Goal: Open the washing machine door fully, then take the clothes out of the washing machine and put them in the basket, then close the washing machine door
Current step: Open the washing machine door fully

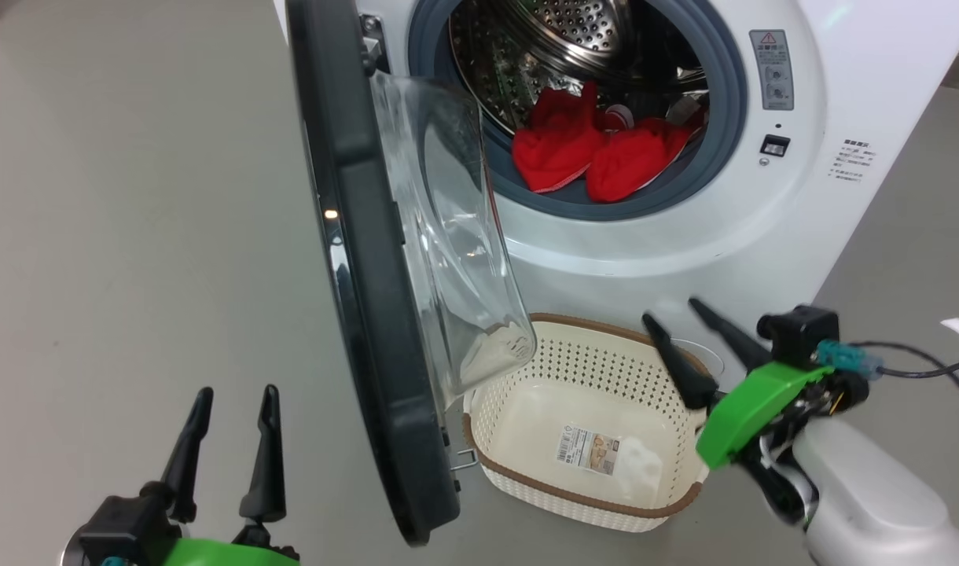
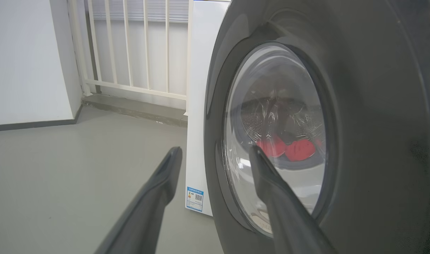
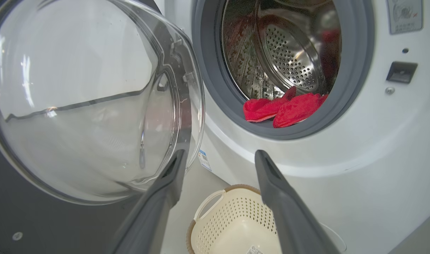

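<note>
The clothes (image 1: 597, 153) look soft and light — pinch a thick red fold by the drum (image 1: 582, 31) lip. Your right claw (image 1: 670, 309) and left claw (image 1: 237, 389) stand spread — empty.

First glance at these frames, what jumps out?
Bright red clothes lie heaped at the front lip of the washing machine drum. The black-rimmed door stands open at left, beside the empty cream basket on the floor. The right end effector is open by the basket's rim, the left end effector outside the door.
</note>
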Tool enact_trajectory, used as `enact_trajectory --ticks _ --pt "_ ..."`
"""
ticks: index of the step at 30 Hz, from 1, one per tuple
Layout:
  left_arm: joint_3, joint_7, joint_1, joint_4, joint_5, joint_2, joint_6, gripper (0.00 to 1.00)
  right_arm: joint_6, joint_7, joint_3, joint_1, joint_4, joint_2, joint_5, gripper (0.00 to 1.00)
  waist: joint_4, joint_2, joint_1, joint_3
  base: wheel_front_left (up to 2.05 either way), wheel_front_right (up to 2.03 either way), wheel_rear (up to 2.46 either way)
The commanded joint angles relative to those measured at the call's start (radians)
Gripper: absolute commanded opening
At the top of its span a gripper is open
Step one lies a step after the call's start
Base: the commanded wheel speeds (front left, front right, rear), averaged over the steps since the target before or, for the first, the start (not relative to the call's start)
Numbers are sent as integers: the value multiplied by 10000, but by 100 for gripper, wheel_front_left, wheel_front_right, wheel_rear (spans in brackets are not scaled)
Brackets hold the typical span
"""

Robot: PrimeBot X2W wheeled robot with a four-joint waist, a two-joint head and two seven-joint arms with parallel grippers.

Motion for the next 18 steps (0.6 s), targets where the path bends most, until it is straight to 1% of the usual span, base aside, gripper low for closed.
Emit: enact_trajectory --ticks 1,5,8,11,13,18 --pt "367 -51 -12 -275 76 141 -35 100 75 -124 -216 31 -205 134 -408 100 -46 0 -1 -21 0 0 0" --pt "365 -51 -1 -330 75 141 -9 100 75 -138 -2352 652 -883 798 -2544 100 -95 0 -1 3 0 0 0" --pt "326 -51 -9 -339 63 141 7 100 75 -140 -3398 1399 -1742 1295 -3954 100 -95 0 -1 4 0 0 0" --pt "322 -51 -30 -346 54 141 19 100 75 -141 -4037 2008 -2223 1649 -4692 100 -98 0 -1 11 0 0 0" --pt "317 -51 -44 -349 51 141 22 100 75 -141 -4321 2295 -2446 1804 -4988 100 -100 0 -1 22 0 0 0" --pt "306 -51 -73 -375 8 141 63 100 75 -142 -4997 2755 -3021 2016 -5564 100 -109 0 -1 32 0 0 0"
